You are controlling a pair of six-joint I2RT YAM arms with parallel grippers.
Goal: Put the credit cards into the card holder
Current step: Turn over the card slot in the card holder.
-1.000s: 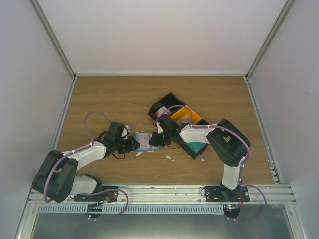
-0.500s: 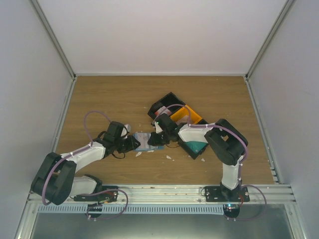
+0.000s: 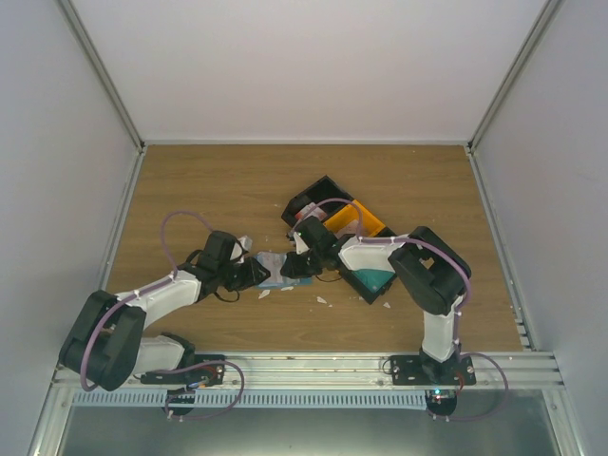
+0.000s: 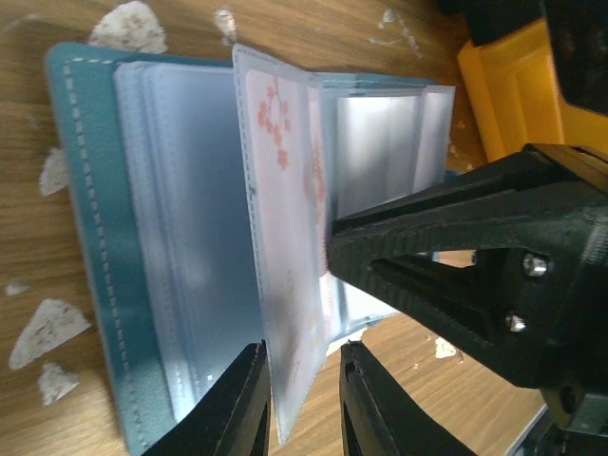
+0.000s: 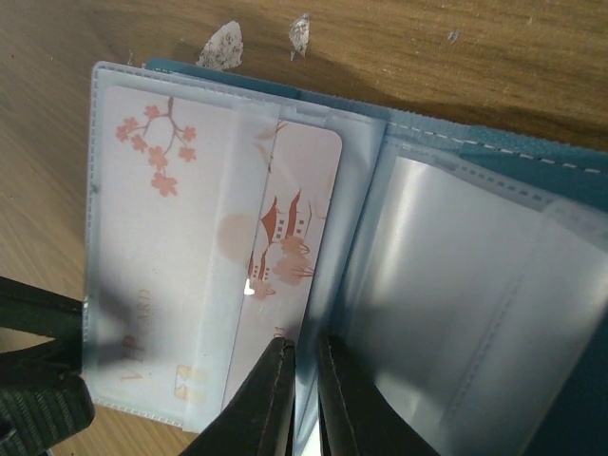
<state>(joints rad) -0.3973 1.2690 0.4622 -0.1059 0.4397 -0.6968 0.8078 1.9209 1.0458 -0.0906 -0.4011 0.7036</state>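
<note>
The teal card holder [image 3: 273,269] lies open on the table between both grippers, its cover [image 4: 81,190] flat and its clear sleeves fanned. One sleeve stands up with a pinkish-white credit card [image 4: 290,218] in it, printed with blossoms and a pagoda [image 5: 285,218]. The sleeve's lower edge sits between the fingers of my left gripper [image 4: 304,389]; it leans on one finger, the other stands off. My right gripper [image 5: 304,389] comes from the opposite side, jaws nearly together on the card's edge and sleeve plastic. Another card shows in the black bin.
A black bin [image 3: 313,198] and an orange tray [image 3: 359,220] stand right behind my right arm, with a green-teal block [image 3: 372,282] beside them. Small white scraps [image 3: 323,300] lie around the holder [image 5: 220,43]. The orange tray's edge [image 4: 503,85] is close.
My right gripper has narrowed and edged slightly left against the holder. From above, less of the pale card face shows. The left arm has barely moved.
</note>
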